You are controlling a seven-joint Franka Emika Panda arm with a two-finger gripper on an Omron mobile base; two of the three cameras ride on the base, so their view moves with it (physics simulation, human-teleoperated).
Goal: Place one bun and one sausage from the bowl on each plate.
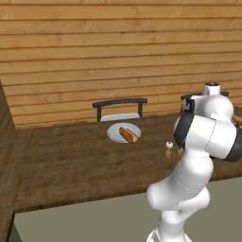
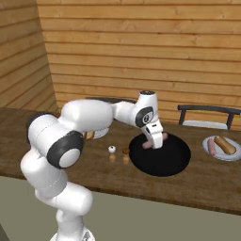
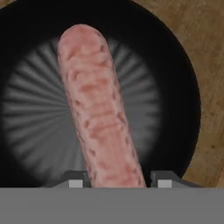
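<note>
Lifting the last pink, mottled sausage (image 3: pixel 98 109) out of the wide, shallow black bowl (image 2: pixel 162 162) is the step in hand, by my reading. The two-finger gripper (image 2: pixel 154 142) pinches the sausage near its middle, its small dark fingertips (image 3: pixel 75 179) pressed to either side, and the sausage hangs over the bowl's ribbed floor; whether it is clear of the floor I cannot tell. Nothing else lies in the bowl.

On the dark wooden table (image 1: pixel 71 160), the round pale grey-white plate on the right (image 2: pixel 210 141) holds both a tan bun (image 2: pixel 226 145) and a sausage, so it looks finished. The other pale plate (image 1: pixel 113 128), near the dark chair (image 1: pixel 119 108), carries a bun (image 1: pixel 128 135) alone.

The next move calls for raising the sausage over the bowl's rim, swinging it well to the left past the small salt and pepper shakers (image 2: pixel 118 154), and setting it on that plate beside the bun without knocking the bun off
</note>
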